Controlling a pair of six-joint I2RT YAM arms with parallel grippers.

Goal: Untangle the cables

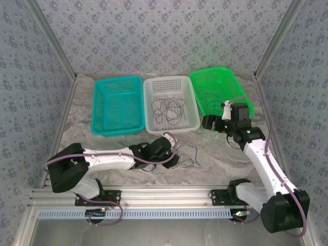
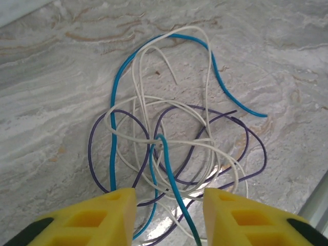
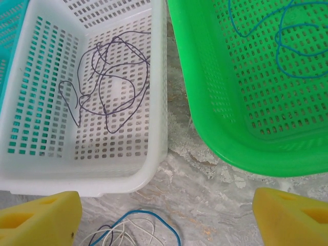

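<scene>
1. Three baskets stand in a row across the upper middle of the top view: one teal basket (image 1: 115,130) on the left, one white basket (image 1: 171,129) in the centre, and one green basket (image 1: 197,89) on the right.
2. One tangle of cables (image 2: 169,138) lies on the marbled table (image 1: 215,154), below the white basket in the top view.
3. The tangle has three colours: blue, white and dark purple. The loops cross too much to count the strands of each.
4. The left gripper (image 2: 169,215) sits at the bottom of its wrist view, low over the tangle. Its two yellow jaws stand apart with a narrow gap, and a blue strand and some purple and white ones run through that gap without being pinched.
5. The right gripper (image 3: 166,215) shows its two yellow fingers in the bottom corners of its wrist view, spread wide and holding nothing.
6. Thin purple cable (image 3: 134,92) curls loosely on the floor of the white basket.
7. Blue cable (image 3: 279,51) loops inside the green basket, at the upper right of the right wrist view.
8. A little blue and white cable from the tangle shows at the bottom edge of that view.
</scene>
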